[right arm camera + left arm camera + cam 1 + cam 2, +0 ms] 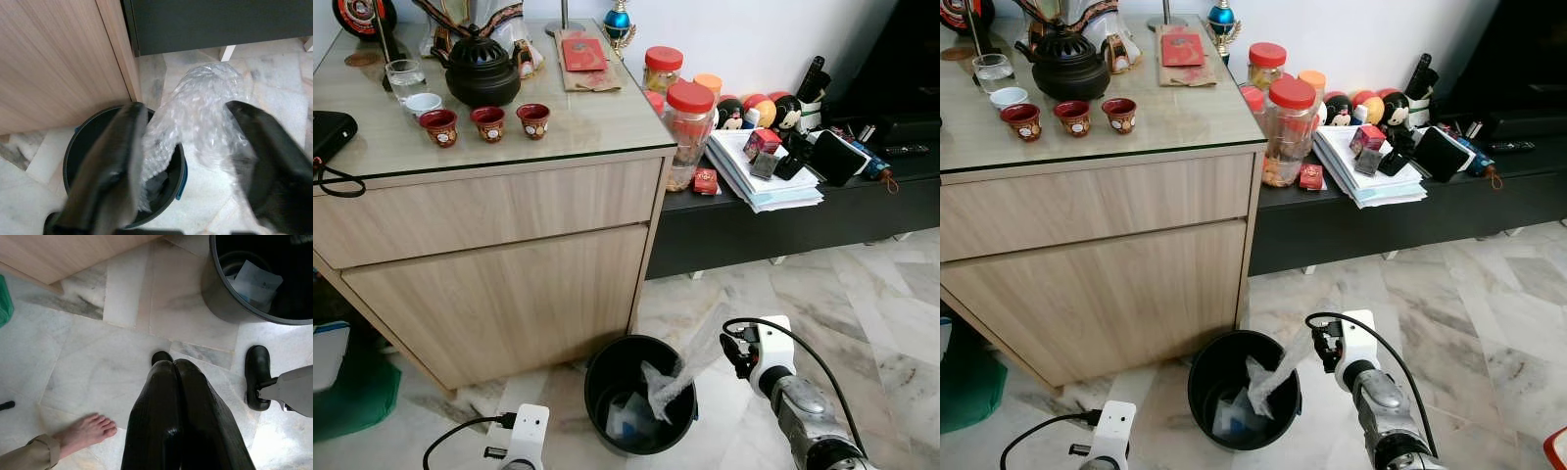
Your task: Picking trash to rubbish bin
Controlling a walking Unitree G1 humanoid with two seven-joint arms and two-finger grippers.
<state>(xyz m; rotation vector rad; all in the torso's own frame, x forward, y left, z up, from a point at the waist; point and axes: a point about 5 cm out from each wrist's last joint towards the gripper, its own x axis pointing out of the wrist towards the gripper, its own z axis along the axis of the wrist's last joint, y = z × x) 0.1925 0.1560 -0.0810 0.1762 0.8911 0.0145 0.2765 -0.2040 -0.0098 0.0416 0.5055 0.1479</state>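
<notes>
A black rubbish bin [598, 369] stands on the marble floor in front of the wooden cabinet. A sheet of clear bubble wrap [681, 366] drapes over the bin's right rim, its lower end inside. My right gripper [185, 110] hovers just right of and above the bin, open, and the bubble wrap [200, 117] hangs loose between its spread fingers [122, 147]. White paper [254, 281] lies at the bottom of the bin. My left gripper [173, 363] is shut on nothing and points down at the floor left of the bin [220, 293].
The wooden cabinet [499, 284] rises right behind the bin, with a teapot and cups on its glass top. A low black TV bench [783, 220] with jars and papers runs to the right. A person's bare foot [83, 431] stands near my left gripper.
</notes>
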